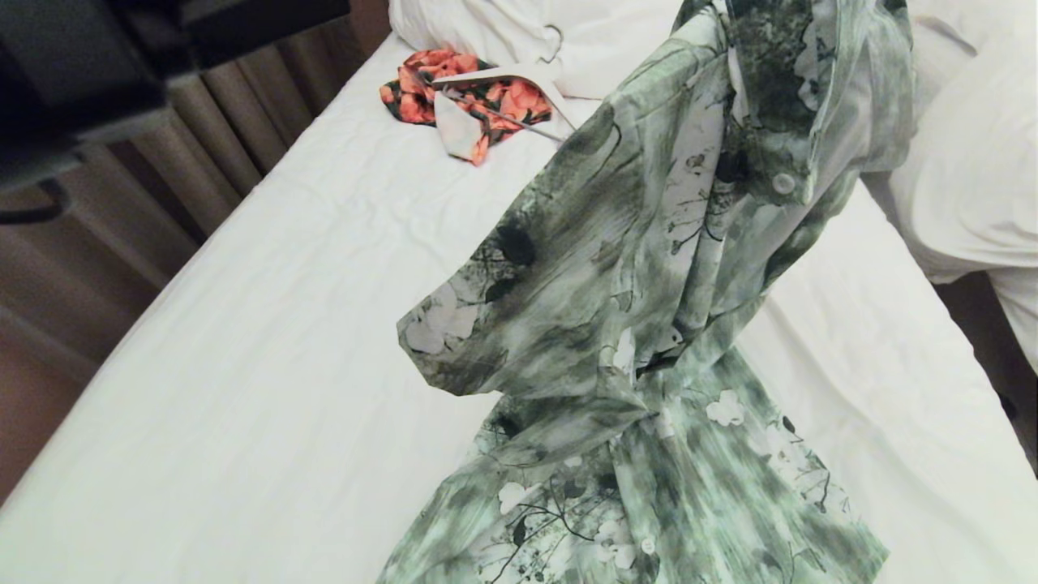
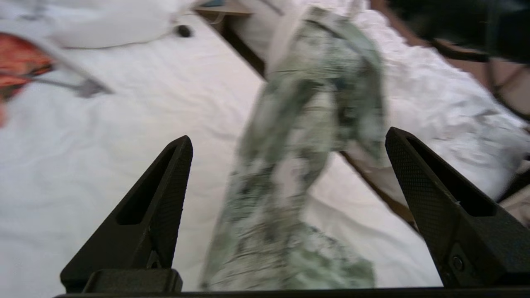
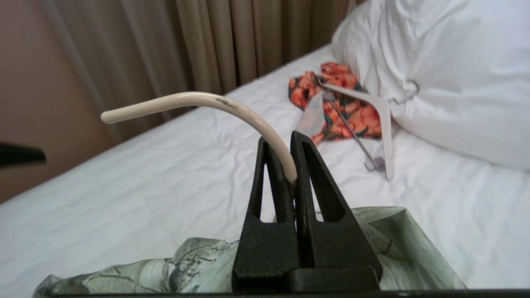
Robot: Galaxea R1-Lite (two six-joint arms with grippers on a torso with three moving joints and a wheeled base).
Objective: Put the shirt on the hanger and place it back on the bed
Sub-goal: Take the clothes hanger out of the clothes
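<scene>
Shirt fabric, green and white with pale flowers, hangs lifted above the bed, its lower part trailing down onto the white sheet. We see no boxes or baskets anywhere; the only holders here are two hangers, one with its cream hook curving up out of the right gripper. That claw is pinched tight on the hook's stem, with the shirt bunched just beneath it. The left gripper stands wide, its two black fingers well apart and holding nothing, with the shirt draped beyond them.

On the sheet near the pillows we find an orange-red floral garment with a flat white hanger lying across it, its metal hook resting against the pillow. The sheet is slightly wrinkled. Beige curtains hang along the bed's far side, and a second white bed sits to the right across a narrow gap.
</scene>
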